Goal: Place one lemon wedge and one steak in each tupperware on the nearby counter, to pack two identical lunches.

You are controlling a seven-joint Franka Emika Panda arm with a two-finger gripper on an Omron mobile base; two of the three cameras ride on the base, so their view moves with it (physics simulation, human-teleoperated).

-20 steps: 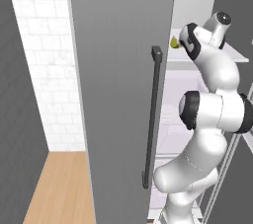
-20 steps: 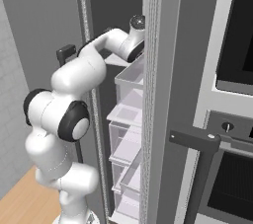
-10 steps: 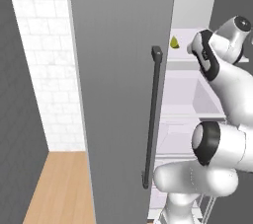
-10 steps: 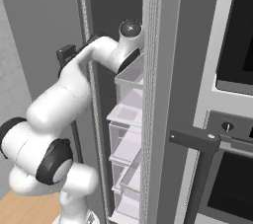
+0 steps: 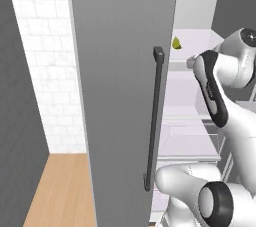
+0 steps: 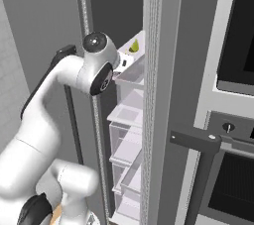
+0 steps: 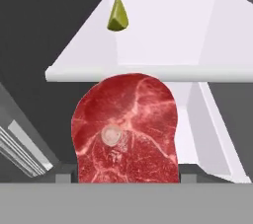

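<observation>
The white arm reaches into an open refrigerator, whose tall grey door (image 5: 120,96) with a long dark vertical handle (image 5: 152,121) stands swung out to the arm's left. In the hand view, the pincer (image 7: 126,176) holds a raw red steak with white marbling and a small round bone (image 7: 126,129); the meat sits between the two dark fingertips, which peek out at either side of its lower edge, so the jaws are clamped on a wide slab. Beyond the pincer lies a pale white fridge shelf (image 7: 163,55), and on it, well ahead of the steak, rests a small yellow-green lemon wedge (image 7: 117,15), pointed end up. That wedge also shows just ahead of the hand in the left base view (image 5: 176,44) and the right base view (image 6: 134,46). Below the pincer are stacked clear drawers (image 6: 126,140). To the arm's right stands a dark wall oven (image 6: 233,120); off to the left are a white tiled wall (image 5: 45,71) and a light wood floor (image 5: 60,191).
</observation>
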